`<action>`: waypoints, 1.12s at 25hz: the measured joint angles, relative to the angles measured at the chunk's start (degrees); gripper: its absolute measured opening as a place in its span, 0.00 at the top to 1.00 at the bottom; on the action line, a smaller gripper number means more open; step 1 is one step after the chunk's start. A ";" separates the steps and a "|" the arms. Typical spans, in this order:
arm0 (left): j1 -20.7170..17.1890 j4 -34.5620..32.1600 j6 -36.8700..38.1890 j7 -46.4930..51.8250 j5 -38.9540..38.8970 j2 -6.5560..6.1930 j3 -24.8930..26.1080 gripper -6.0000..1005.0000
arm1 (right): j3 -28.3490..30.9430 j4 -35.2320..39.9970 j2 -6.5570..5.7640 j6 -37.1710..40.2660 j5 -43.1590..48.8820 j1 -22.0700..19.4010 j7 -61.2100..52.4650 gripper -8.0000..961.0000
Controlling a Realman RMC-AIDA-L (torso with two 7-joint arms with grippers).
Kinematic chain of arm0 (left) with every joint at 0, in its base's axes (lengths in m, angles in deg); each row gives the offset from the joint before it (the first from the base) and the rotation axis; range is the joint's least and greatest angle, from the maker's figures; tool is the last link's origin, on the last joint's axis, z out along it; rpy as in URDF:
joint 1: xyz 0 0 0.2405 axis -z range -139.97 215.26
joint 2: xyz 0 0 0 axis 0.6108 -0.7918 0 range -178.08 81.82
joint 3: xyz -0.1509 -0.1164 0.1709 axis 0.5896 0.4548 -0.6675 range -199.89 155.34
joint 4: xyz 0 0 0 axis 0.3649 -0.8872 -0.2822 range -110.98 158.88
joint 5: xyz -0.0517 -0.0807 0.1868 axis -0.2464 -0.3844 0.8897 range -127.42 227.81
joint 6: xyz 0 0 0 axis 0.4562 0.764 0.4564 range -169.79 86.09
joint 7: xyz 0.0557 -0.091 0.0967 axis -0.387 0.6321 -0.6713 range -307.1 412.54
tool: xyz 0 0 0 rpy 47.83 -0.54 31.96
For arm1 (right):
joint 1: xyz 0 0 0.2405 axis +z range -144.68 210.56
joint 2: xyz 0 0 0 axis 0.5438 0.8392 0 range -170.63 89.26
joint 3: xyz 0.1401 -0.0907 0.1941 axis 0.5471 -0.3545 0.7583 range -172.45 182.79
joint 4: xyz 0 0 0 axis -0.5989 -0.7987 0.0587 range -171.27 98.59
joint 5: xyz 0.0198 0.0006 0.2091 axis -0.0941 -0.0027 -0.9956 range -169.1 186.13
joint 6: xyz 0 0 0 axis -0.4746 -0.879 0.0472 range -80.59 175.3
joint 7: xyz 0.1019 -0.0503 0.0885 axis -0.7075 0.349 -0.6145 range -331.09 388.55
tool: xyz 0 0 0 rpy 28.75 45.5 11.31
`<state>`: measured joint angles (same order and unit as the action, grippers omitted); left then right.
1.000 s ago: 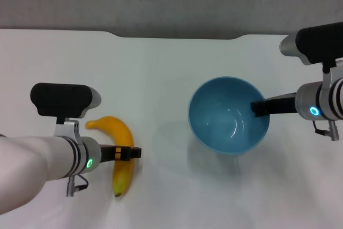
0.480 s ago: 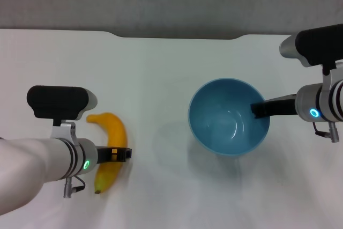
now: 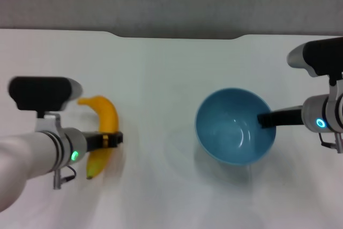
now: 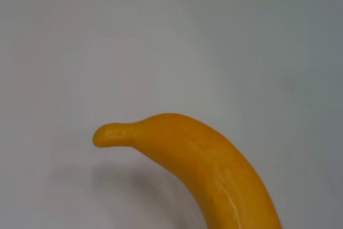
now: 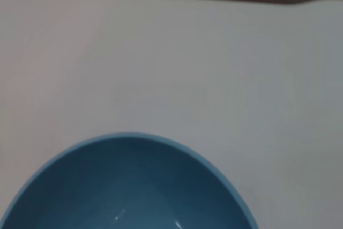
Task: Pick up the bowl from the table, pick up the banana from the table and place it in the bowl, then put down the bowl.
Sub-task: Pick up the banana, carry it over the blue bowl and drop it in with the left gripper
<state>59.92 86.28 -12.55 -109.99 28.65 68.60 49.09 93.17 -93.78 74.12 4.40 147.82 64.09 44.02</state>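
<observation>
On the left, our left gripper [image 3: 113, 139] squeezes the banana [image 3: 102, 132] around its middle, just above the table [image 3: 161, 79]. We should keep a firm squeeze so it does not slip, and carry it slowly across. On the right, our right gripper [image 3: 263, 119] pinches the bowl [image 3: 235, 133] by its rim. We should hold the bowl level, then lower the banana inside gently.
</observation>
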 joint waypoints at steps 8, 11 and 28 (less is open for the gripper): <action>-9.74 16.08 -2.70 -0.03 6.05 0.05 1.57 0.47 | -0.92 3.35 0.06 0.98 -3.14 1.33 0.32 0.96; -12.16 21.45 -4.25 -0.04 7.22 0.04 -0.31 0.46 | -1.93 4.81 0.08 1.20 -5.55 2.64 1.12 0.96; -10.44 28.08 -7.68 0.24 10.02 0.17 -7.67 0.42 | -9.97 10.47 0.29 6.30 -18.22 10.58 3.95 0.96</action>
<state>49.48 114.37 -20.23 -109.75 38.67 68.77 41.42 83.21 -83.31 74.41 10.69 129.59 74.67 47.97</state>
